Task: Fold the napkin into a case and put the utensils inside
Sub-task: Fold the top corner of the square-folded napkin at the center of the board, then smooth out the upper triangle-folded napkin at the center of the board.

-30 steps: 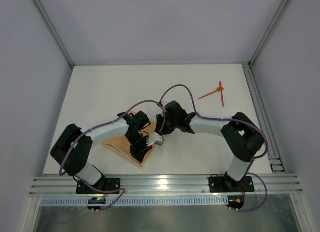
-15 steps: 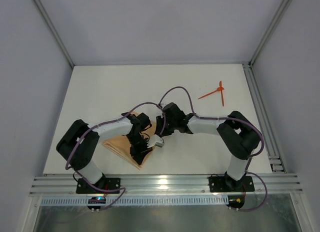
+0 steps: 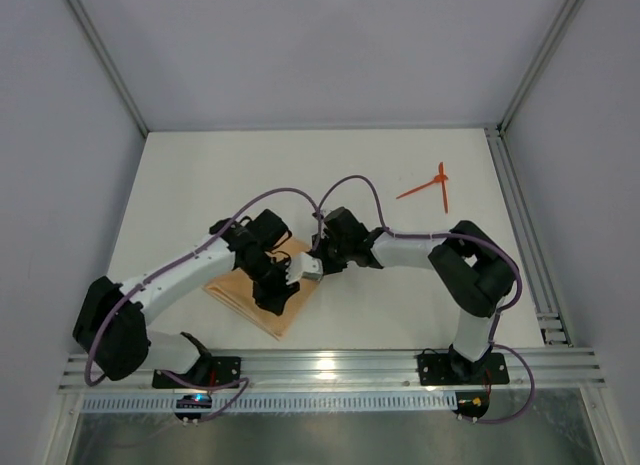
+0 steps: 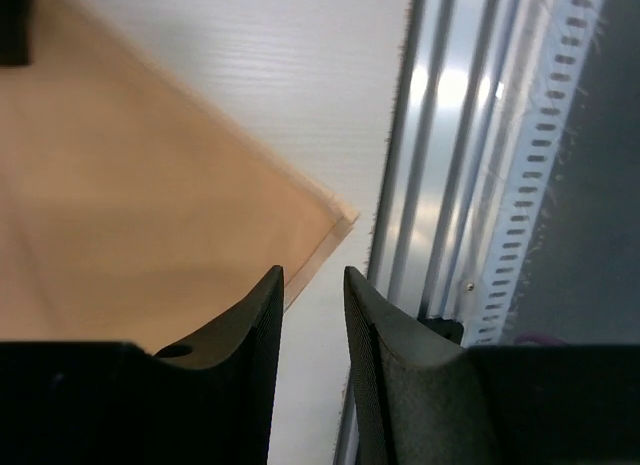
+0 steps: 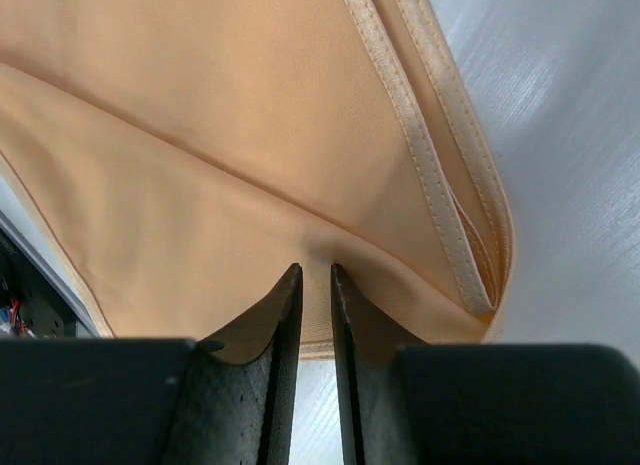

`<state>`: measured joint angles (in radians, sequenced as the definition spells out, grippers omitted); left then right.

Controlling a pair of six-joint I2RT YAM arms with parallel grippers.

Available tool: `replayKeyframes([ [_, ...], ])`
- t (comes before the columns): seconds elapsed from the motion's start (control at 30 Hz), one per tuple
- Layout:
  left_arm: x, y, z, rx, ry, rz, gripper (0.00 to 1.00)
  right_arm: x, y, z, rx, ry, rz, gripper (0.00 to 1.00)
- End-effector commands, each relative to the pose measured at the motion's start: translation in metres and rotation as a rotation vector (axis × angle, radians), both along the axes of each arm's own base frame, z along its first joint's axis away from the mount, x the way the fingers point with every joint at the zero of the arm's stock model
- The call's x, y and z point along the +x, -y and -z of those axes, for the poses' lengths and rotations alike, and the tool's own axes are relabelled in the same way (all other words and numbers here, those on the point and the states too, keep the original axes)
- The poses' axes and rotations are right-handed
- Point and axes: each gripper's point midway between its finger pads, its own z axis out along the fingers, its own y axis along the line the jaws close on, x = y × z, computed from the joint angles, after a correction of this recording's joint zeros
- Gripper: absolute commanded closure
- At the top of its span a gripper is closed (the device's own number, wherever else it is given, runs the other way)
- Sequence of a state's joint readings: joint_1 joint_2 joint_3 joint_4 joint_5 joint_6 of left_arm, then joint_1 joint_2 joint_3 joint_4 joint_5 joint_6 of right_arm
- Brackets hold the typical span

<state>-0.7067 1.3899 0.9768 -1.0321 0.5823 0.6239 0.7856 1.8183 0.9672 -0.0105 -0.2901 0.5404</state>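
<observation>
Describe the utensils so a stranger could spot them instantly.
On the white table, look to the far right corner by the metal rail. The utensils lie there: two thin orange-red sticks crossing near one end, far from the peach napkin.

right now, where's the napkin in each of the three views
Top external: the napkin lies low and left of centre, close to the front metal rail.
Left wrist: the napkin fills the upper left, one corner pointing towards the rail.
Right wrist: the napkin fills most of the picture, hemmed edge at right.
Shared landmark: the white table, bare beside the cloth.
</observation>
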Motion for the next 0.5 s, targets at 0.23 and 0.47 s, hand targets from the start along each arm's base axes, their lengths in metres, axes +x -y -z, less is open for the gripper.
replayKeyframes([
  [0.23, 0.121, -0.14, 0.016, 0.302, 0.308, -0.72, 0.82, 0.008, -0.009, -0.017, 0.047, 0.088, -0.027, 0.78],
  [0.47, 0.117, -0.161, 0.048, 0.402, 0.345, -0.742, 0.85, 0.004, -0.013, -0.019, 0.05, 0.111, -0.049, 0.78],
])
